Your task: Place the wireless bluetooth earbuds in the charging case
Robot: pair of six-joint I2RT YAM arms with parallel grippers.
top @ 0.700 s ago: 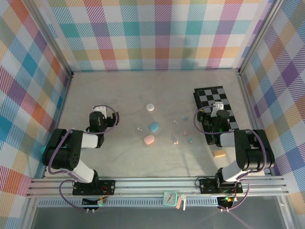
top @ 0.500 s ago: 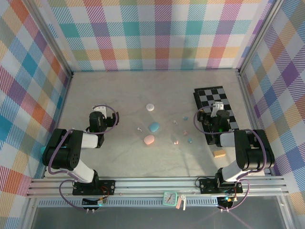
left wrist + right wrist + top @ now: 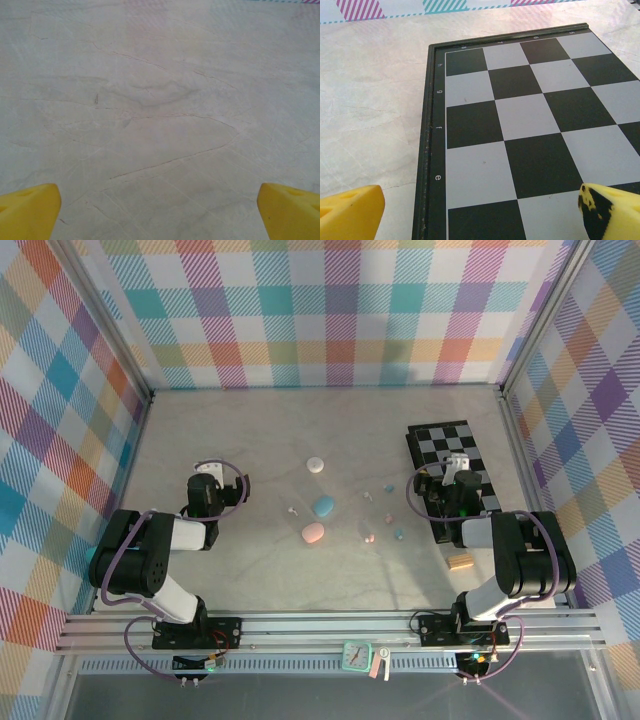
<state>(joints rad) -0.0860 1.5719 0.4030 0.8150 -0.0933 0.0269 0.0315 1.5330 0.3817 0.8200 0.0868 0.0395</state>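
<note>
Three pebble-like charging cases lie mid-table: white, blue and pink. Tiny earbuds are scattered near them: a white one left of the blue case, another pale one, blue ones and pink ones to the right. My left gripper rests left of the cases, open over bare table. My right gripper sits over the chessboard, open with nothing between its yellow fingertips.
A black-and-white chessboard lies at the right, its dark rim under my right wrist. A tan wooden block sits near the right arm. Plaid walls enclose the table on three sides.
</note>
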